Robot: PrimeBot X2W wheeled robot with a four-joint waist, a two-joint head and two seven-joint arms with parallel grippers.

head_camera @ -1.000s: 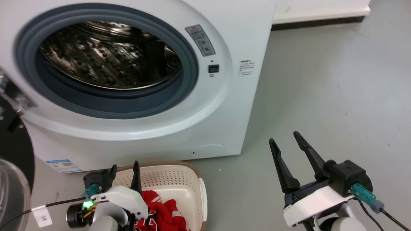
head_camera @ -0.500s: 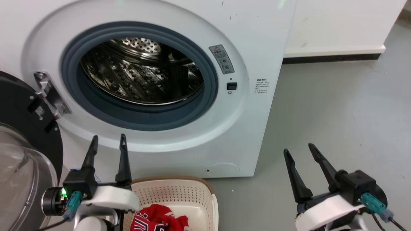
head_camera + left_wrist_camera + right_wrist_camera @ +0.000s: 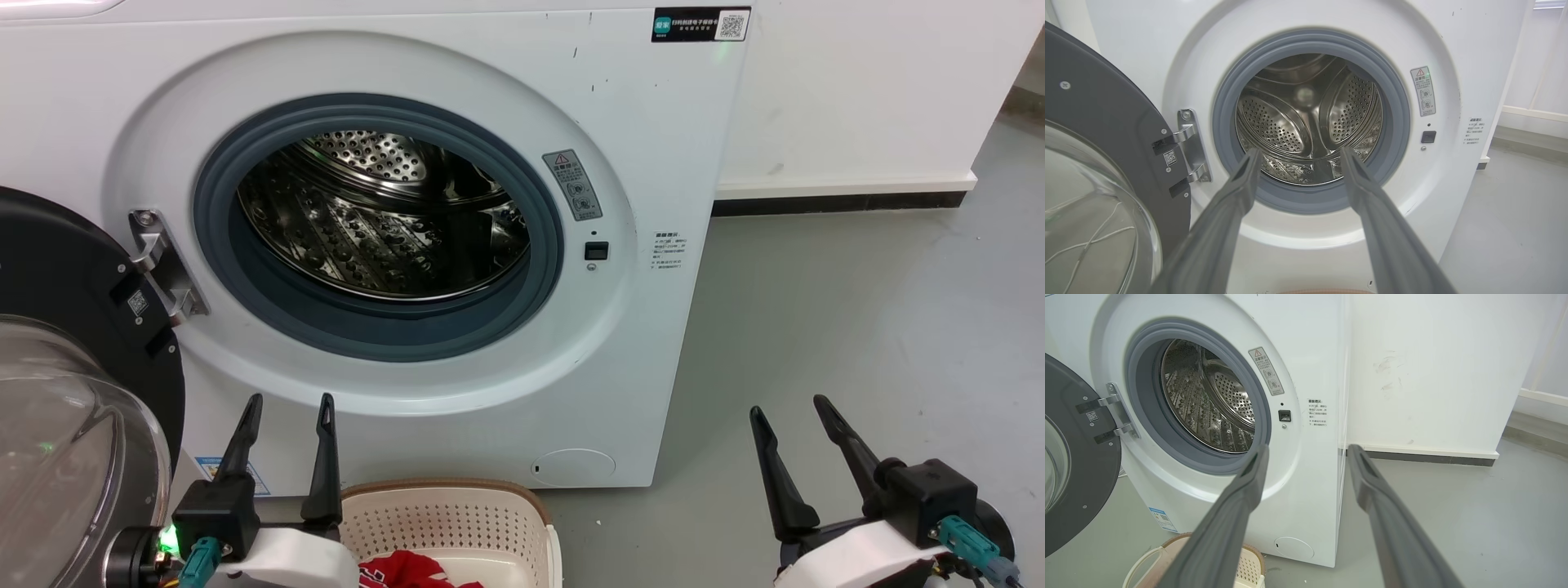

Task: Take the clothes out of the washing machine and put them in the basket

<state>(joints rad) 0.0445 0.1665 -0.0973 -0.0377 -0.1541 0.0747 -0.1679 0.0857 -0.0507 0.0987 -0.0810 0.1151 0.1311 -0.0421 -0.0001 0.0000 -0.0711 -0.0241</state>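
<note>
Head view: a white washing machine (image 3: 653,163) stands on a grey floor (image 3: 857,327), its black-framed glass door (image 3: 73,269) swung wide to the left. Inside the grey rubber porthole, the perforated steel drum (image 3: 384,220) gleams. A cream basket (image 3: 457,510) with a brown rim sits on the floor just in front of the machine, at the bottom edge. Red clothes (image 3: 408,572) lie inside it, partly cut off. The left claw (image 3: 290,402) hangs beside the basket, fingers spread and holding nothing. The right claw (image 3: 787,406), well apart at the lower right, is likewise released and bare.

Left wrist view: the two dark fingers are spread and point at the porthole and drum. The open door is to the left.

Right wrist view: the spread fingers point at the machine's right front corner and a white wall (image 3: 1433,375). The basket's rim peeks in at the bottom left.
</note>
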